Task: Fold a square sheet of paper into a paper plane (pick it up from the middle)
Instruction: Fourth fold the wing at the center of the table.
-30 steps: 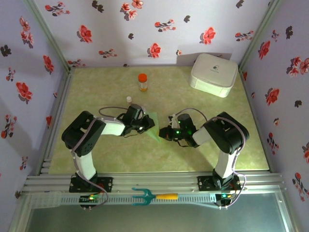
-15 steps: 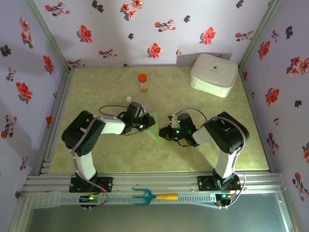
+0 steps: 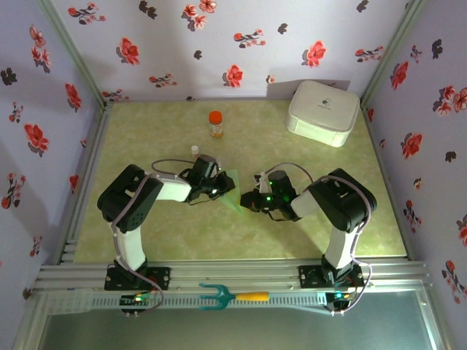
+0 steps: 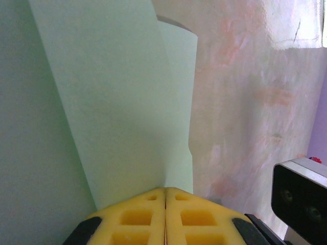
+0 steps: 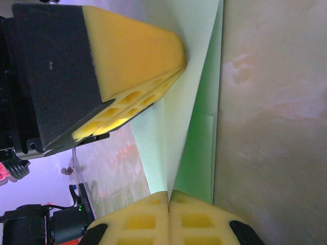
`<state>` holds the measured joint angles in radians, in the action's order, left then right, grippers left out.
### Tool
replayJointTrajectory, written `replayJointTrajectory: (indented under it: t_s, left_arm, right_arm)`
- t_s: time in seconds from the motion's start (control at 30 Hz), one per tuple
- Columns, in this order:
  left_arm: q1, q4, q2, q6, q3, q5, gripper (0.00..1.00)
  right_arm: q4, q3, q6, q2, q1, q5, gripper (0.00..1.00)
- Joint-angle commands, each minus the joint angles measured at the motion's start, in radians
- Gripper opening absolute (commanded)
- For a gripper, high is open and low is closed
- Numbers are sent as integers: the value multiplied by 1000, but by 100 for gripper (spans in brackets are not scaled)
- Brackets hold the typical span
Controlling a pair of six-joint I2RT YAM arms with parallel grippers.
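Note:
The square sheet of paper [image 3: 233, 192] is pale green and folded into a narrow, creased, pointed shape like a paper plane. It is held just above the table's middle, between both arms. My left gripper [image 3: 222, 187] is shut on its left side. In the left wrist view the yellow pads [image 4: 133, 217] meet at the gripper tip [image 4: 165, 190] with the paper [image 4: 117, 102] rising from them. My right gripper [image 3: 246, 201] is shut on the paper's pointed end. In the right wrist view its tip [image 5: 169, 193] pinches the crease of the paper [image 5: 179, 138], with the left gripper's fingers [image 5: 138, 56] above.
A white rounded box [image 3: 323, 111] stands at the back right. An orange-capped bottle [image 3: 215, 123] and a small white cap [image 3: 195, 150] sit behind the left arm. A teal fork-shaped tool [image 3: 232, 296] lies on the front rail. Flowered walls close three sides.
My left gripper has barely moved, and the paper is still where it was. The right arm has stayed still, and both grippers stay shut.

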<state>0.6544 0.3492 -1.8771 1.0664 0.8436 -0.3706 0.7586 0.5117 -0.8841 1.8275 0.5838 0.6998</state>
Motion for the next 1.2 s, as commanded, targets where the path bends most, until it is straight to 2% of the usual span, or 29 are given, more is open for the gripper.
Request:
replayJointTrajectory:
  t_s: [0.0,0.27,0.63,1.17]
  left_arm:
    - [-7,-33,-20,-26,16,-7,9]
    - [-7,-42,-31,-28,21,-11,8]
    - [-7,-42,-36,-24,10,-13,7]
    - [-7,-33,-36,-20,8,-20,7]
  right_arm:
    - [-78,0,-1,33,-10,-35,0]
    - [-90,1,-1,17,-12,-34,3]
    - [-246,20,55,-73,-10,-35,22]
    - [-493,79,154,-109,26,-72,26]
